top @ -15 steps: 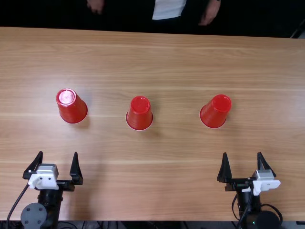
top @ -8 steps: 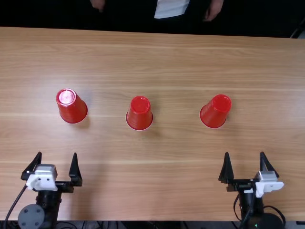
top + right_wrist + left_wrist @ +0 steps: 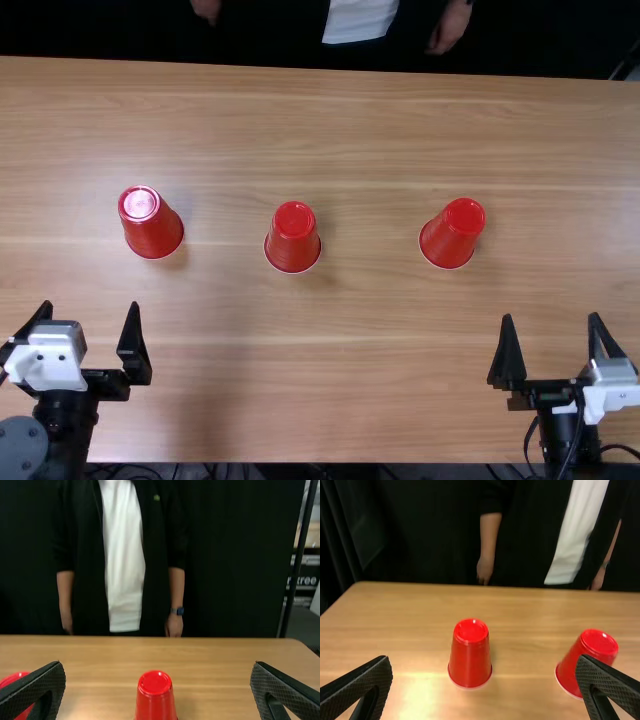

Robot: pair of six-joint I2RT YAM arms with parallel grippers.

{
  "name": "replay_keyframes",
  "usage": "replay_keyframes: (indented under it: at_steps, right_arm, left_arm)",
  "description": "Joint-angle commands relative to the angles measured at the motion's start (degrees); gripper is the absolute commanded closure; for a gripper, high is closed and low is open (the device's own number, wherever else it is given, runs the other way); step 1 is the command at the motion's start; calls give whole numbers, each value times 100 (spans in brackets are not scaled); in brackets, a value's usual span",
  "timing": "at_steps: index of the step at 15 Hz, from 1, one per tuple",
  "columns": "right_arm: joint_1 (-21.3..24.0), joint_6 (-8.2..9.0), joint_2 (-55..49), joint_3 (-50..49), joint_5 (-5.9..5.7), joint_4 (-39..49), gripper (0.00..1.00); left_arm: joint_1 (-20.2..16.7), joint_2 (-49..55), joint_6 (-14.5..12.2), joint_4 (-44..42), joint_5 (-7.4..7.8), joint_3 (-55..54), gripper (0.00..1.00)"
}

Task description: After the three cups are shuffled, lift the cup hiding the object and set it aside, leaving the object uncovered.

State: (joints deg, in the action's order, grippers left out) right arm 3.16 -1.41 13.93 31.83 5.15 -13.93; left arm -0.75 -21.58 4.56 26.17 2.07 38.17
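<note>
No cup lifted yet. The left tool (image 3: 88,322) and right tool (image 3: 551,332) are spread wide, holding nothing. Ahead of the left tool stands the left upturned red plastic cup (image 3: 150,223). Ahead of the right tool is the right red cup (image 3: 453,233), with the middle red cup (image 3: 293,238) between them. The object is hidden under one, can't tell which. The whole lift remains.

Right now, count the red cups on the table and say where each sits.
3, all upside down in one row across the table: left cup nearest the left gripper, middle cup, right cup nearest the right gripper. None seems hidden.
</note>
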Motion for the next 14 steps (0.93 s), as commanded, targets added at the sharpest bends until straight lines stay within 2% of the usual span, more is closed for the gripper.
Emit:
replay_keyframes:
  at_steps: [1, 4, 8, 12, 14]
  right_arm:
    - [71, -186, 470, 578, -19, -290, 0]
    - [71, -228, 1507, 1624, -8, -1207, 0]
    - [53, -249, 2685, 2714, 2, -2505, 0]
    - [45, -608, 3722, 3452, -8, -3707, 0]
    - [45, -618, 4240, 3874, 2, -4266, 0]
  left_arm:
    - [-48, -355, -44, 315, -17, 604, 0]
    - [-285, -1199, -55, 1570, -6, 1773, 0]
    - [-285, -2377, -76, 3141, -17, 3196, 0]
    - [-250, -3686, -65, 4280, -6, 4427, 0]
    - [-223, -4135, -65, 4586, -6, 4734, 0]
